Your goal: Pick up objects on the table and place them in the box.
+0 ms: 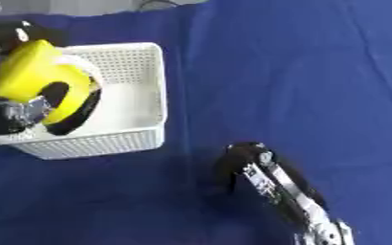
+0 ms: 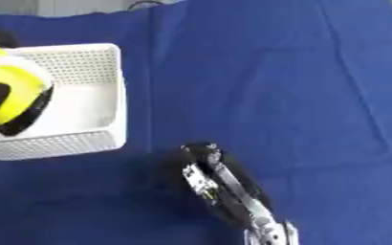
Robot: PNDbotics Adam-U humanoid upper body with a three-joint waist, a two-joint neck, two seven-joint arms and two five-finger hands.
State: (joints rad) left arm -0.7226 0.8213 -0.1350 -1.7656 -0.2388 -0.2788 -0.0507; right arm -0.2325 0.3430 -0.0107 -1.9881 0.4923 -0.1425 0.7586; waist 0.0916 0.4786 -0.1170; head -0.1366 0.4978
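Overhead, yellow object (image 1: 34,72) above box (image 1: 141,95)

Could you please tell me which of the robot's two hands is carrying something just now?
The left hand, over the white basket, carries the yellow object. The right hand is over bare blue cloth, holding nothing.

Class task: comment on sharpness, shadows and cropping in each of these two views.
Left eye view: soft overall, the yellow object smeared at its edges; dim shadow beside the right hand. Right eye view: equally soft, left edge crops the yellow object and white basket.
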